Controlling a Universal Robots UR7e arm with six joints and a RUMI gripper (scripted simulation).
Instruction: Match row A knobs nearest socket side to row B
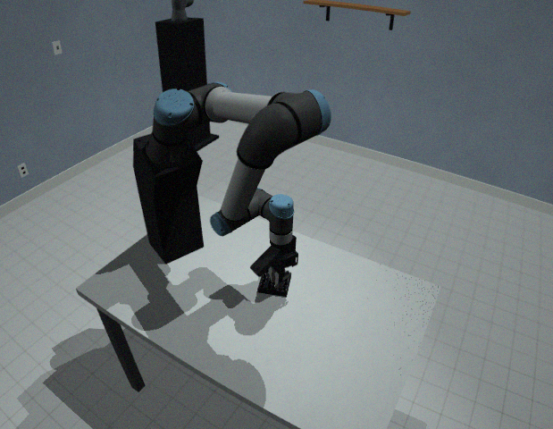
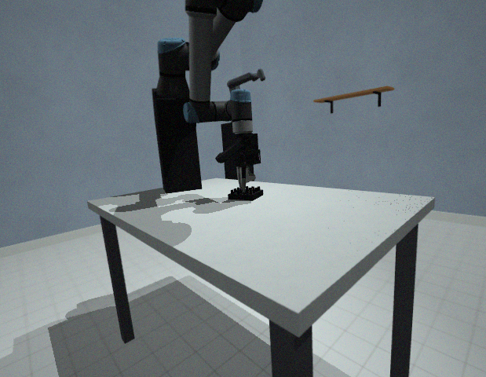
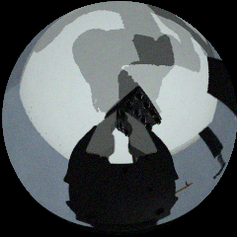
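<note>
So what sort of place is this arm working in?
Probably a robot lab or test room: a second arm stands behind on its own pedestal, a plain table carries the knob box, and the blue wall has just a wooden shelf.

matt white tabletop [image 1: 340, 314] [image 2: 275, 239] [image 3: 54, 94], knob box [image 1: 272, 291] [image 2: 245, 197] [image 3: 139, 106] perhaps dark plastic
</note>
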